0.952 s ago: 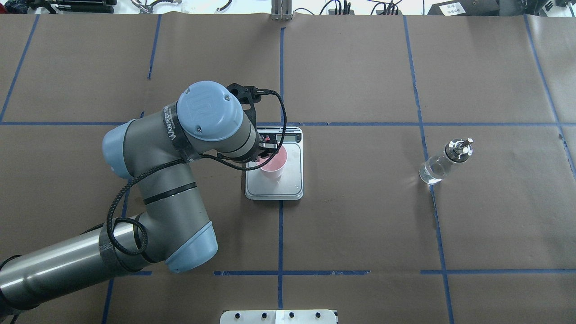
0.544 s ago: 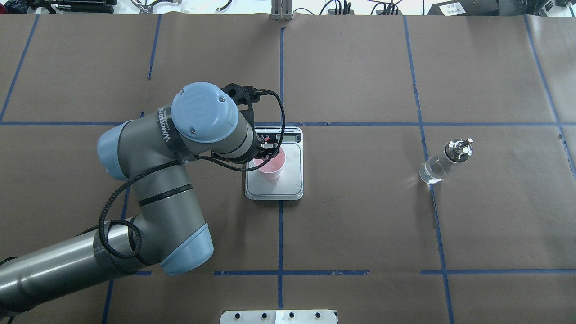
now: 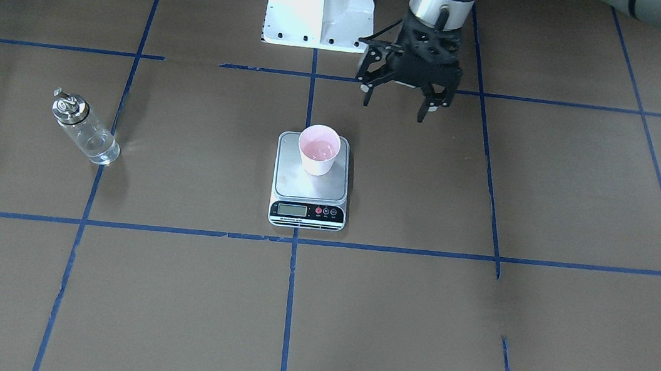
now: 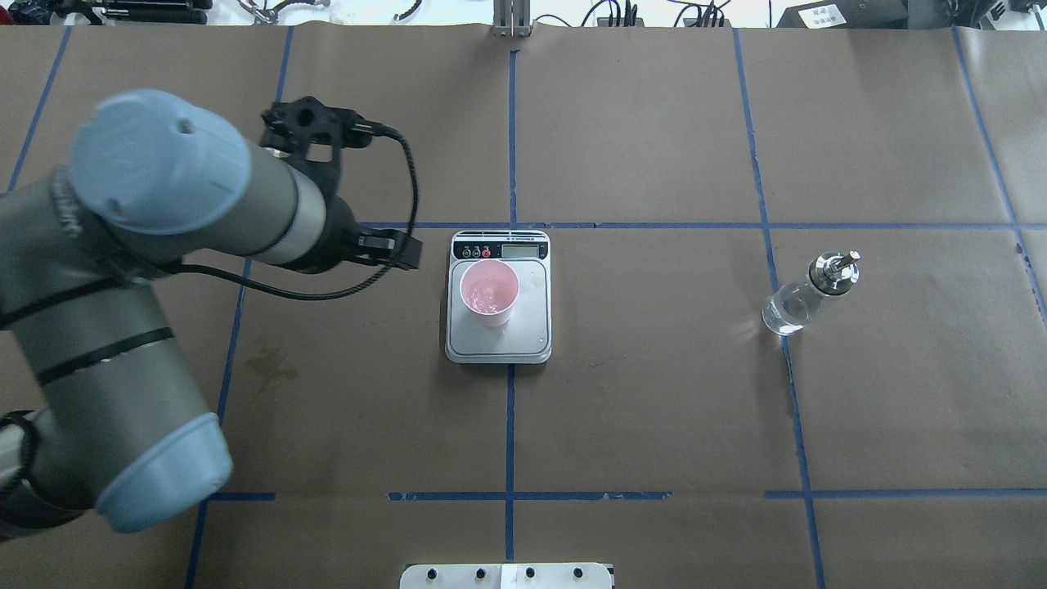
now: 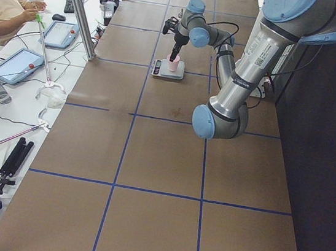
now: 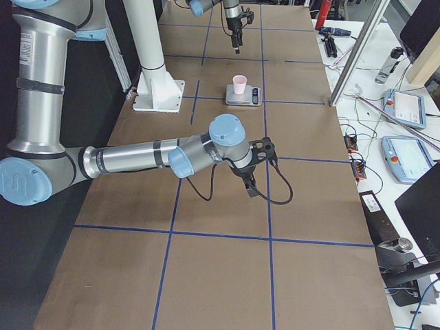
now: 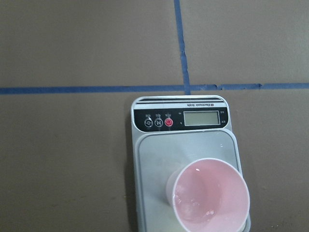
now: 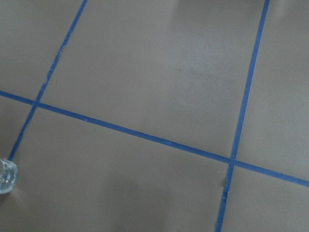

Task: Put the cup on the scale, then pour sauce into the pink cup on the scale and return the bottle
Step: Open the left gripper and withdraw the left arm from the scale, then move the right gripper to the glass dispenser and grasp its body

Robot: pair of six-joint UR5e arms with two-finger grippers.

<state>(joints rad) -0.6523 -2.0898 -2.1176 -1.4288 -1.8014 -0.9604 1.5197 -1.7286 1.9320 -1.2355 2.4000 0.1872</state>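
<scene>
The pink cup [image 4: 489,293] [image 3: 318,149] stands upright on the steel-grey scale [image 4: 499,343] [image 3: 309,186], and its inside glistens. My left gripper [image 3: 395,108] hangs open and empty above the table, clear of the cup, off the scale's side and nearer the robot base. The left wrist view looks down on the scale [image 7: 159,159] and the cup [image 7: 211,195] with no fingers showing. The clear glass bottle [image 4: 806,294] [image 3: 85,130] with its silver cap stands alone, far to the other side. My right gripper [image 6: 251,182] hovers over bare table; whether it is open or shut, I cannot tell.
Blue tape lines cross the brown paper table cover. The white robot base plate [image 3: 316,20] lies behind the scale. A dark stain [image 4: 274,364] marks the paper. A person [image 5: 7,5] sits at a side table with tablets and cables.
My left gripper was at the cup's rim; it has come off the cup and the arm has swung away to the overhead view's left. The cup stays on the scale.
</scene>
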